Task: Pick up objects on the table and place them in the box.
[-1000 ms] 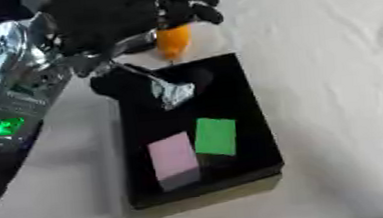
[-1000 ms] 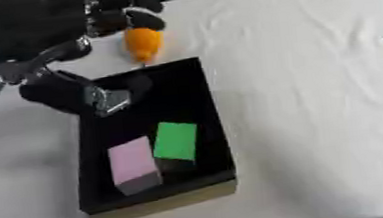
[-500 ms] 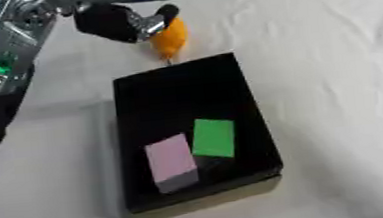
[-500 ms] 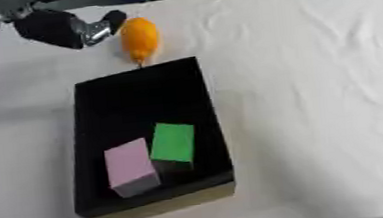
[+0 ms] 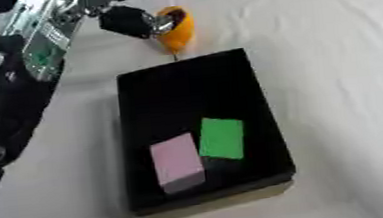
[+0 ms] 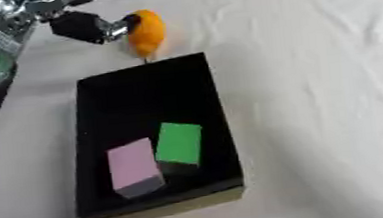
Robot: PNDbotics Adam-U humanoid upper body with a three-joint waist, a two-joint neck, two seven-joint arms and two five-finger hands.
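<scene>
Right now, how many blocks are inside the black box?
2. A pink rectangular block lies near the front of the black rectangular box, and a green rectangular block sits beside it on its right. None looks hidden; the rest of the box floor shows bare.

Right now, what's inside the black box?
Inside the black box lie a pink block and a green block, side by side near its front end. The floor beneath them is hidden.

Bright even light, soft shadows, blur throughout both views

Black box (image 5: 255, 95) holds pink block (image 5: 177, 162) and green block (image 5: 222, 137); orange object (image 6: 147, 31) lies beyond.
</scene>
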